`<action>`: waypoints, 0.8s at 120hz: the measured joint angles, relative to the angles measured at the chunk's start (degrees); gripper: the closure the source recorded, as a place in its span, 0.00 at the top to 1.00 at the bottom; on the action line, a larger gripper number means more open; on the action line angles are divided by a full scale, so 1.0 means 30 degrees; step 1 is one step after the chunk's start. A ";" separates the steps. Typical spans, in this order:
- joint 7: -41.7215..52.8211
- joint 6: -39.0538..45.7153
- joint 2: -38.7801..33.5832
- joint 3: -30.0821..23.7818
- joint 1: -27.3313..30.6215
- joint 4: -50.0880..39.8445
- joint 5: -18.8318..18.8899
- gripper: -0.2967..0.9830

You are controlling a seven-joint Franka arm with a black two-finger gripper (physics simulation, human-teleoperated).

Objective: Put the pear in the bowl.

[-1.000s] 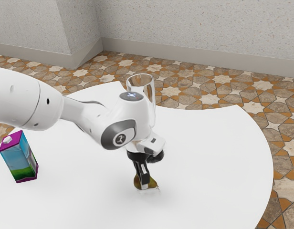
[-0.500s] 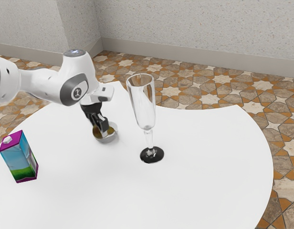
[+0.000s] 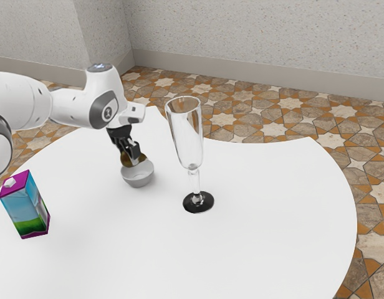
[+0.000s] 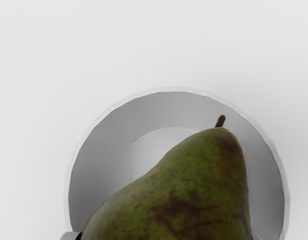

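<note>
In the exterior view my gripper [image 3: 133,161] is shut on the brownish-green pear [image 3: 124,159], tilted just above the small grey bowl [image 3: 138,180]. The pear's lower part overlaps the bowl's far rim there. Seen from the wrist view, the pear [image 4: 189,192] lies over the open round bowl [image 4: 101,155], its stem pointing toward the rim and part of the bowl's inner floor visible beside it. Slivers of my gripper [image 4: 163,236] show at either side of the pear's thick end, which is partly cut off from sight.
A tall clear glass [image 3: 186,140] on a black base stands close to the bowl, toward the exterior view's right. A carton [image 3: 27,205] with a purple top is at the exterior view's left. The white table [image 3: 260,230] has a curved edge.
My gripper has carried the pear from the table's near part to the bowl, toward the exterior view's left and back. Over the last half second, both rose slightly from lower at the bowl.
</note>
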 joint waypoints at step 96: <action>-0.4523 -0.8079 -1.0378 -0.0042 -0.1426 -0.1154 0.0202 0.76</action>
